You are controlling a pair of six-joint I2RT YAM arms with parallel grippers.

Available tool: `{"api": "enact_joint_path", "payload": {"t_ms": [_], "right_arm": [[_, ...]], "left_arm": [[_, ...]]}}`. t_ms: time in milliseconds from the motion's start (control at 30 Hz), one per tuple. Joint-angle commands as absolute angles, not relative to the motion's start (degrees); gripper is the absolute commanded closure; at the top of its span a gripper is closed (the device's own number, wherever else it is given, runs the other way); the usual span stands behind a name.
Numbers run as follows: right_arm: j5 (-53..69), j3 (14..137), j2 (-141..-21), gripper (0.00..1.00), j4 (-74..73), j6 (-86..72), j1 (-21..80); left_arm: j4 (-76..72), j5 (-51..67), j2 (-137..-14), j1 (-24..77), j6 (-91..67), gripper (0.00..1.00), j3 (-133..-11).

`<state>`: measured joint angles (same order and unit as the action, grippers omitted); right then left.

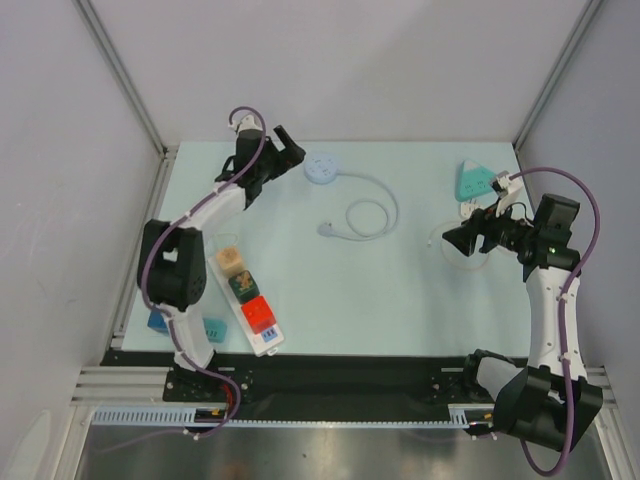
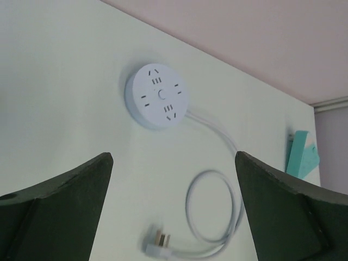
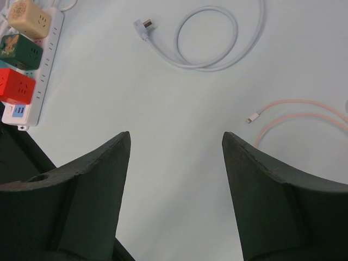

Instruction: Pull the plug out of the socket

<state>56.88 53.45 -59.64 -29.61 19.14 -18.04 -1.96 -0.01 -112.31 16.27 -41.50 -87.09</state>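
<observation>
At the far-left of the bench, left end effector [image 1: 289,147]: jaws spread wide, gripping nothing, just left of the round socket [image 1: 322,168]. Left wrist view looks down at the socket's face, both fingers apart from it.

Right end effector [image 1: 452,238]: mid-right of the bench, jaws parted, nothing between them, bare surface below in the wrist view.

Plug [image 1: 325,229]: lying loose on the bench mid-surface, prongs bare, well apart from both end effectors. White cable [image 1: 372,212] runs from the round socket, makes one loop, ends at the plug.

Pink cable [image 3: 304,109] curls just beside the right end effector, small connector tip free. Teal triangular socket [image 1: 470,180] behind it at far-right; white bits at its near edge, too small to identify.

Power strip [image 1: 252,302] near-left, angled, beside the left arm: beige cube [image 3: 28,18], green cube [image 3: 20,50], red cube [image 3: 16,86] seated in a row.

Bench [image 1: 400,310] is pale mint, matte. Black strip and aluminium rail along the near edge carry the arm bases. Plain light-grey walls on three sides, aluminium posts at the corners.
</observation>
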Motion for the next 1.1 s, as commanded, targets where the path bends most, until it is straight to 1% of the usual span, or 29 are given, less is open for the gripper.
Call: {"api": "enact_joint_path", "payload": {"t_ms": [0, 67, 133, 233, 333, 467, 600, 667, 767, 933, 1067], "right_arm": [[57.5, 53.3, -58.4, 0.27, -28.2, 19.6, -18.5], [57.7, 53.2, -58.4, 0.27, -28.2, 19.6, -18.5], [58.0, 53.2, -58.2, 0.27, -28.2, 19.6, -18.5], [58.2, 52.9, -58.1, 0.27, -28.0, 19.4, -18.5], [58.5, 52.8, -58.1, 0.27, -27.9, 19.3, -18.5], [58.8, 52.7, -58.1, 0.27, -27.7, 19.2, -18.5], [59.1, 52.7, -57.9, 0.27, -27.8, 19.1, -18.5], [59.2, 52.6, -57.9, 0.27, -27.7, 18.9, -18.5], [59.4, 52.6, -57.9, 0.27, -27.6, 18.8, -18.5], [59.3, 52.5, -58.0, 0.27, -27.6, 18.7, -18.6], [59.2, 52.4, -58.0, 0.27, -27.6, 18.7, -18.7]], "left_arm": [[-0.4, -2.7, -99.9, 17.0, -33.0, 0.01, -78.2], [-0.4, -4.1, -95.4, 17.5, -31.7, 0.01, -71.4], [3.9, -6.5, -89.1, 17.5, -31.9, 0.0, -66.5], [9.7, -8.8, -81.2, 17.5, -32.5, 0.0, -62.1], [15.7, -10.7, -76.0, 17.5, -33.7, 0.0, -58.2], [24.1, -14.6, -65.7, 17.5, -38.4, 0.0, -53.4], [34.4, -20.3, -60.0, 17.6, -45.4, 0.01, -51.5], [38.7, -21.4, -58.7, 17.6, -48.1, 0.0, -50.5], [40.8, -21.9, -57.9, 17.6, -49.1, 0.01, -49.1], [45.1, -24.1, -62.1, 17.6, -52.4, 0.0, -50.4], [43.9, -23.9, -65.4, 17.6, -52.1, 0.01, -50.9]]}}
